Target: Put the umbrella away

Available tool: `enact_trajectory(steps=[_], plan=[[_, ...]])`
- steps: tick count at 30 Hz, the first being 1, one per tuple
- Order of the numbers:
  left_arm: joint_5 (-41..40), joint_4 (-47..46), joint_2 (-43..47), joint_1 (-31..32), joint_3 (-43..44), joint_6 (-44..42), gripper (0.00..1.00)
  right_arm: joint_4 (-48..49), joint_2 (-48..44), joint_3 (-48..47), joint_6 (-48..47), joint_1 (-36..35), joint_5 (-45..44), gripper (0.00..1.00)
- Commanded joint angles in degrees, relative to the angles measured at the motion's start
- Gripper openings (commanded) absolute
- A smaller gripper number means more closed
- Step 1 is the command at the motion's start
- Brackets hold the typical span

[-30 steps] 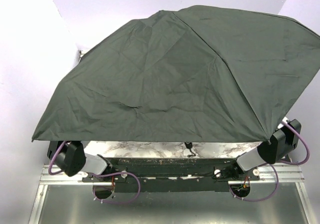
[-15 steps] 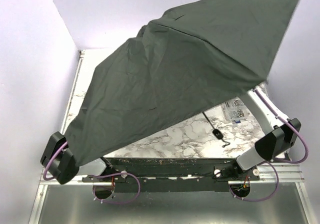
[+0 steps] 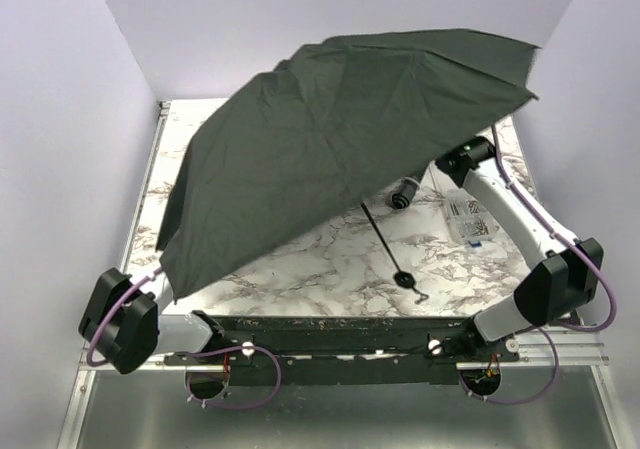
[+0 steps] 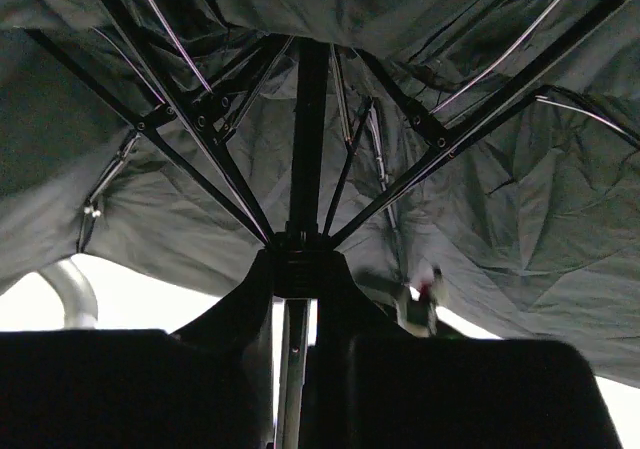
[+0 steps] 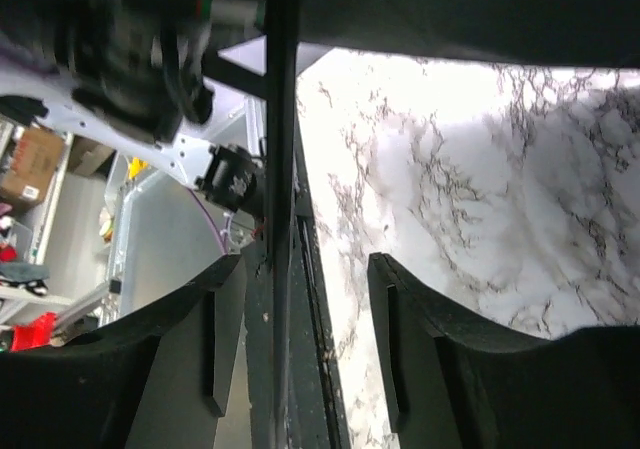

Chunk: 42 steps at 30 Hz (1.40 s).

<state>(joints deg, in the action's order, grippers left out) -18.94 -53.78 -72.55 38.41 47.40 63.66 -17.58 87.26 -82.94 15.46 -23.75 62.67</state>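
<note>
The left gripper [image 4: 298, 274] is pressed together on the shaft [image 4: 308, 139], so the open umbrella [image 3: 340, 129] is spread above it and tilted over the table [image 3: 330, 259]. The right gripper [image 5: 305, 261] is spread, with the shaft passing through its gap. It is probably placed there so that the umbrella can be pulled closed.

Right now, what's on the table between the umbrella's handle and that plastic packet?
Nothing. The top view shows only bare marble table between the umbrella's handle and the plastic packet.
</note>
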Motion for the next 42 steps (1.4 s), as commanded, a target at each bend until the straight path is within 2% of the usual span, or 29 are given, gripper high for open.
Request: enact_trajectory(steps=[1, 3, 6, 8, 10, 11, 12, 14, 15, 17, 20, 23, 26, 31, 35, 39, 40, 42], plan=[[-5.04, -0.21, 4.41, -5.1, 3.12, -1.24, 0.0, -10.56, -4.84, 2.81, -11.17, 0.03, 0.11, 0.59], [-5.45, -0.05, 4.53, -6.21, 3.75, -1.43, 0.0, -12.88, -5.46, 4.67, -12.45, 0.02, 1.08, 0.61], [-5.88, -0.51, 4.22, -7.24, 4.73, -0.84, 0.0, -7.92, -8.08, 10.46, -9.17, -0.14, 2.33, 0.67], [-5.98, -0.51, 3.71, -7.86, 5.86, -0.73, 0.0, -6.87, -8.65, 12.4, -8.69, -0.4, 2.13, 0.67], [-5.79, -0.11, 3.35, -8.46, 7.34, -0.85, 0.0, -7.81, -8.93, 12.59, -9.99, -0.55, 0.58, 0.62], [-5.4, 0.13, 3.15, -8.68, 8.31, -1.41, 0.0, -8.44, -8.87, 12.39, -10.45, -0.59, 0.14, 0.56], [-5.18, 0.31, 3.04, -9.0, 9.1, -1.8, 0.0, -8.75, -8.82, 12.23, -10.86, -0.6, 0.09, 0.42], [-3.38, 0.96, 2.75, -9.64, 10.67, -1.83, 0.0, -8.32, -8.91, 11.44, -10.71, -0.6, -0.63, 0.07], [-1.82, 1.35, 2.62, -9.67, 11.23, -1.83, 0.0, -8.85, -8.47, 10.25, -11.09, -0.55, -0.94, 0.01], [3.48, 2.8, 2.57, -8.7, 11.66, -3.15, 0.0, -9.68, -6.53, 6.41, -11.12, -0.6, -2.17, 0.0], [9.4, 3.82, 3.11, -4.06, 8.62, -2.85, 0.0, -8.42, -2.56, -0.08, -10.33, -0.59, -3.71, 0.0], [11.52, 4.75, 3.89, 2.1, 4.26, -2.95, 0.0, -4.12, 0.7, -4.19, -7.21, -0.6, -4.57, 0.0], [9.45, 3.92, 2.45, 8.24, 0.96, -2.84, 0.0, 2.8, 3.03, -6.32, -1.29, -1.15, -5.34, 0.0], [6.57, -0.81, -3.28, 14.36, -1.24, 0.5, 0.0, 5.67, 5.5, -9.28, 1.21, -2.27, -9.04, 0.0], [4.36, -2.17, -5.89, 17.68, -2.55, 1.36, 0.0, 7.44, 3.58, -6.37, 1.55, -2.32, -11.58, 0.0], [1.46, -5.71, -7.09, 18.37, -5.37, 4.14, 0.0, 7.57, 2.21, -2.7, 0.54, -2.27, -12.11, 0.01], [0.06, -6.16, -6.85, 18.3, -6.06, 4.44, 0.0, 7.38, 1.83, -1.79, -0.2, -2.27, -10.99, 0.07], [-1.92, -7.05, -5.76, 17.11, -6.88, 4.46, 0.0, 7.39, 0.49, 0.47, -1.38, -2.27, -9.06, 0.33]])
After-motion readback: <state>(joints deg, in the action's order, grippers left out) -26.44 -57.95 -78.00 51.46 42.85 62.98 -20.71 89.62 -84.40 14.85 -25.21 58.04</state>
